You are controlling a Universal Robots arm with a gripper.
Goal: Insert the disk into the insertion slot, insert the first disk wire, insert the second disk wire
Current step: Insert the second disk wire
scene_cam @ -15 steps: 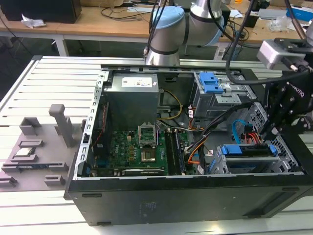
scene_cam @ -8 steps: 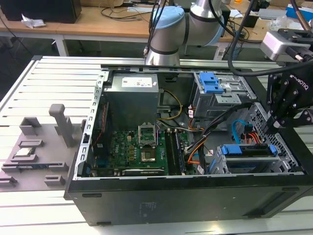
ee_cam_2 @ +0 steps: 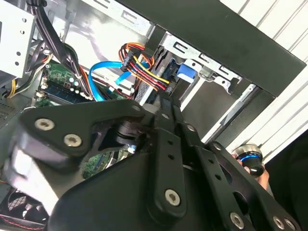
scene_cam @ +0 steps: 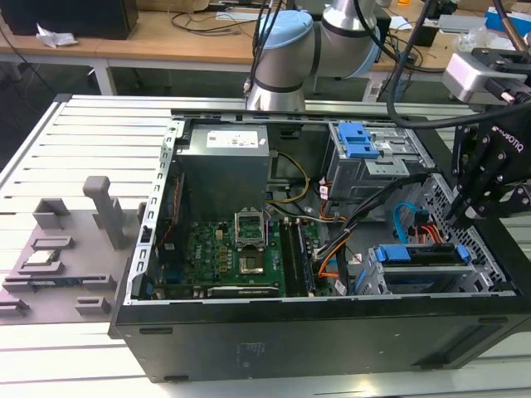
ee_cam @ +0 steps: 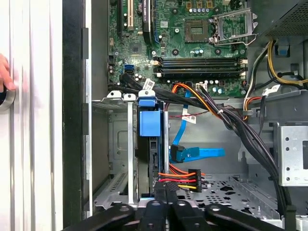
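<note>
The disk (scene_cam: 419, 253), in its blue carrier (ee_cam: 148, 122), sits inside the low grey insertion slot (ee_cam: 119, 144) at the case's front corner. My gripper (scene_cam: 459, 217) hangs over the disk's rear end with its fingers pressed together, and nothing shows between them. In both wrist views the fingertips (ee_cam: 166, 191) sit right at the orange, red and yellow power wire (ee_cam: 180, 177), which runs into the disk's back (ee_cam_2: 153, 85). The blue flat data wire (ee_cam: 197, 154) lies loose beside the disk, its plug (ee_cam_2: 124, 79) apart from it.
A taller cage with blue latches (scene_cam: 361, 141) stands behind the slot. Black cable bundles (ee_cam: 236, 125) cross from the motherboard (scene_cam: 241, 249) to the drive area. A person's hand (ee_cam: 4, 72) rests on a round button (ee_cam_2: 251, 159) outside the case wall.
</note>
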